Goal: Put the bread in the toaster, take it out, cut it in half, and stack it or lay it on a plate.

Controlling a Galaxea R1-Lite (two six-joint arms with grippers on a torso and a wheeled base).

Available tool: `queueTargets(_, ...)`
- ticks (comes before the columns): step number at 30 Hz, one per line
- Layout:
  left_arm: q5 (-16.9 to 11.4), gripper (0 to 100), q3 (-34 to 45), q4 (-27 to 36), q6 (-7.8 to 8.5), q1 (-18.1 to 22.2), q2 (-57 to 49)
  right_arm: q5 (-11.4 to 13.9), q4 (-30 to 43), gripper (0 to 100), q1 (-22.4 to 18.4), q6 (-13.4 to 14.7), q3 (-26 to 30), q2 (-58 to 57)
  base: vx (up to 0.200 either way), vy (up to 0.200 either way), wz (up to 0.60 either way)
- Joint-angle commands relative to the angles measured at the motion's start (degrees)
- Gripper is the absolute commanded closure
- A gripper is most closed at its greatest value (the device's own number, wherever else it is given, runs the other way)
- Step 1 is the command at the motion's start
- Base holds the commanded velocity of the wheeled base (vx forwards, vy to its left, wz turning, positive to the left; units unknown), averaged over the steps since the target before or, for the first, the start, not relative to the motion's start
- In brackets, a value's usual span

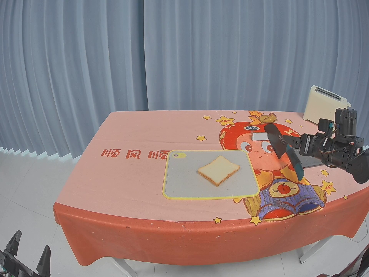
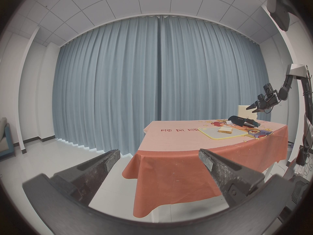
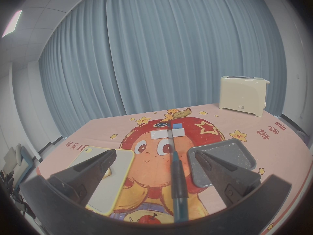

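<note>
The left gripper [image 2: 158, 154] is held wide open and empty, away from the table. On the cutting board [image 1: 184, 174] the bread [image 1: 218, 169] is laid as one whole slice (toasted or not, it cannot be told). The knife [image 1: 283, 145] is not yet grasped: the right gripper [image 3: 156, 153] is spread open above it, empty. Cutting and laying on the tray [image 1: 313, 161], near the toaster [image 1: 323, 104], are judged to be left.

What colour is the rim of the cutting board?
The cutting board rim is yellow, clearest in the head view.
</note>
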Motion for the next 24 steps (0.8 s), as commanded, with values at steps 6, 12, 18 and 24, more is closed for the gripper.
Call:
queueTargets(6,0.0,0,0.5,0.0,0.0,0.0,0.1,0.7,0.0,0,-1.2,-0.1,0.1,1.9,0.0,0.0,0.0)
queueTargets(12,0.0,0,0.5,0.0,0.0,0.0,0.1,0.7,0.0,0,-1.1,-0.2,0.0,2.5,0.0,0.0,0.0)
queueTargets(18,0.0,0,0.5,0.0,0.0,0.0,0.1,0.7,0.0,0,-0.9,-0.1,0.1,3.5,0.0,0.0,0.0)
queueTargets(24,0.0,0,0.5,0.0,0.0,0.0,0.1,0.7,-0.1,0,-0.9,-0.2,-0.2,6.0,0.0,0.0,0.0)
